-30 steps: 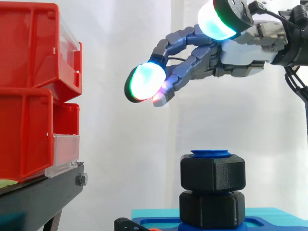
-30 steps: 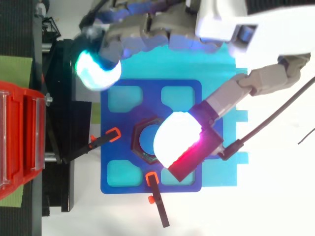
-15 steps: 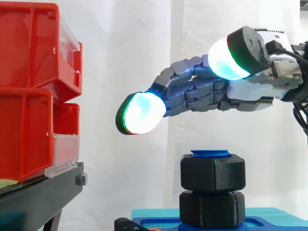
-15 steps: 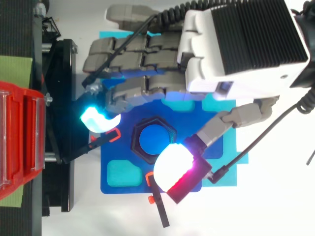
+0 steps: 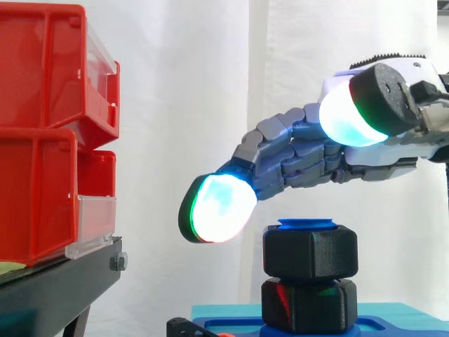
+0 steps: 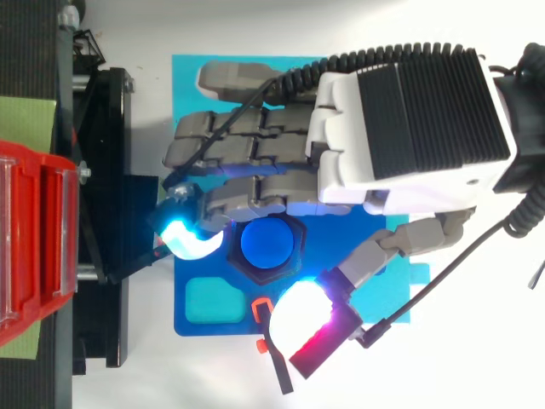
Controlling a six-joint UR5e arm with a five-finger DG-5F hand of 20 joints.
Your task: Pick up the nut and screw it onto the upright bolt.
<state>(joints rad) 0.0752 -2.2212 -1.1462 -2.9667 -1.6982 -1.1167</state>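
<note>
Side view: hand [image 5: 309,156] outstretched above nut [image 5: 310,254]

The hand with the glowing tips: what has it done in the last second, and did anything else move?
The hand has come down over the upper nut on the blue bolt, its fingers stretching out. One fingertip pad now sits close beside that nut's top. It has taken hold of nothing. The upper nut, the lower nut, the blue bolt, the blue base and the red bins stayed put.

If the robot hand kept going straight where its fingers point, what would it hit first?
Probably the black stand, just under the lower red bin; the robot hand aims left and slightly down, past the upper nut. Depth is unclear.
</note>
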